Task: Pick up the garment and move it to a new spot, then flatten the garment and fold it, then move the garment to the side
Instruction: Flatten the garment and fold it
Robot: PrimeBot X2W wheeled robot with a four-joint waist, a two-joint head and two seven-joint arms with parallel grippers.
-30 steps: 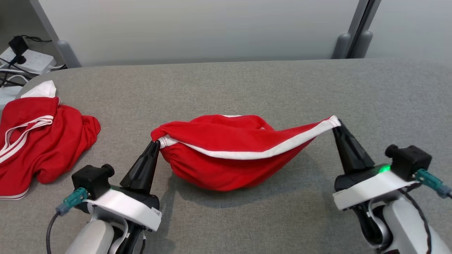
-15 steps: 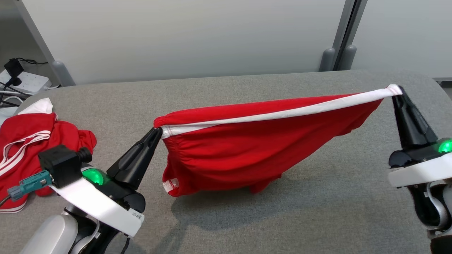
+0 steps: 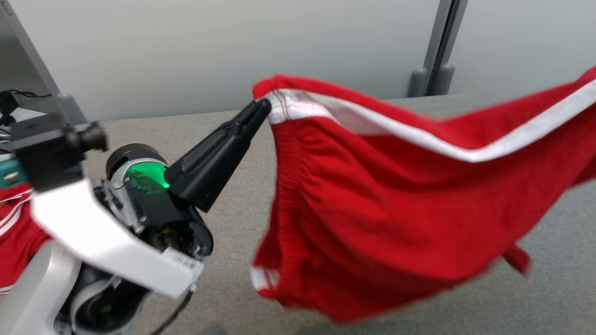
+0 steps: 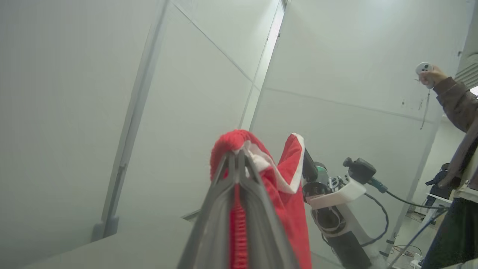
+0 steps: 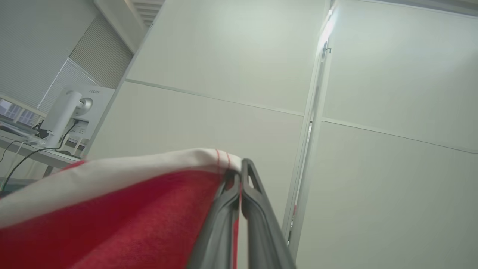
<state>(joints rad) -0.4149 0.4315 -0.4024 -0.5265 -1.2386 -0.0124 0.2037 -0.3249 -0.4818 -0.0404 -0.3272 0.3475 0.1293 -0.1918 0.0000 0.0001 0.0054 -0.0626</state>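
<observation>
The garment [image 3: 396, 209], red with a white stripe along its top edge, hangs in the air above the grey table [image 3: 223, 153]. My left gripper [image 3: 265, 106] is shut on its left corner by the elastic waistband. In the left wrist view that gripper [image 4: 237, 158] pinches the red cloth [image 4: 287, 186], and my right gripper [image 4: 304, 158] holds the far corner. In the right wrist view my right gripper [image 5: 239, 168] is shut on the white-striped corner [image 5: 112, 209]. The garment's lower edge hangs well above the table.
A second red garment with white stripes [image 3: 14, 232] lies at the table's left edge. Pale wall panels and a grey post [image 3: 435, 46] stand behind the table. A person's sleeve and hand holding a controller [image 4: 444, 97] show at the right of the left wrist view.
Both grippers have risen and spread apart, lifting the garment off the table, and its top edge sags between them. The head camera has tilted, and the right gripper has left its view.
</observation>
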